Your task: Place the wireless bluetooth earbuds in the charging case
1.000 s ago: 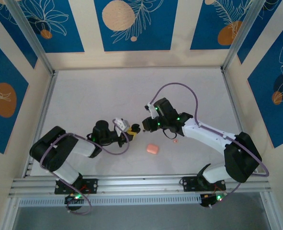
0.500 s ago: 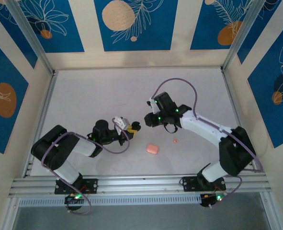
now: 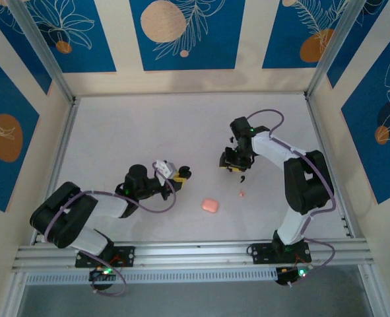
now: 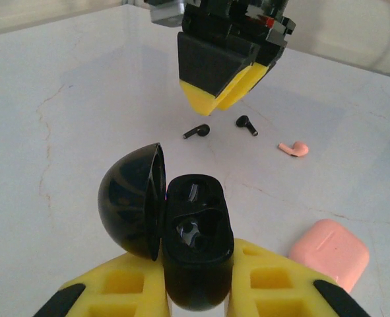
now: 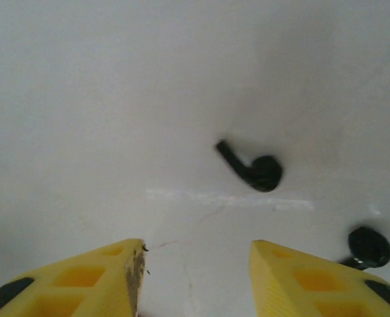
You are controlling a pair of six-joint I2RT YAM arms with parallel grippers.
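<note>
The black charging case (image 4: 195, 244) stands lid-open between the yellow fingers of my left gripper (image 4: 198, 281), which is shut on it. From above, the case (image 3: 184, 174) sits at the tip of the left gripper (image 3: 176, 176). Two black earbuds (image 4: 197, 131) (image 4: 246, 123) lie on the table beyond it. My right gripper (image 5: 196, 254) hovers open just above the table, one earbud (image 5: 251, 168) ahead of its fingers and the other (image 5: 366, 247) beside its right finger. In the top view the right gripper (image 3: 233, 165) points down next to an earbud (image 3: 242, 178).
A closed pink case (image 3: 210, 205) (image 4: 330, 254) lies near the front centre. A pink earbud (image 4: 293, 148) rests right of the black ones, also a pink speck (image 3: 241, 193) from above. Aluminium rails and patterned walls border the white table (image 3: 129, 132).
My right arm has swung away from the black case toward the back right, and its jaws have opened. The left arm with the case has barely shifted.
</note>
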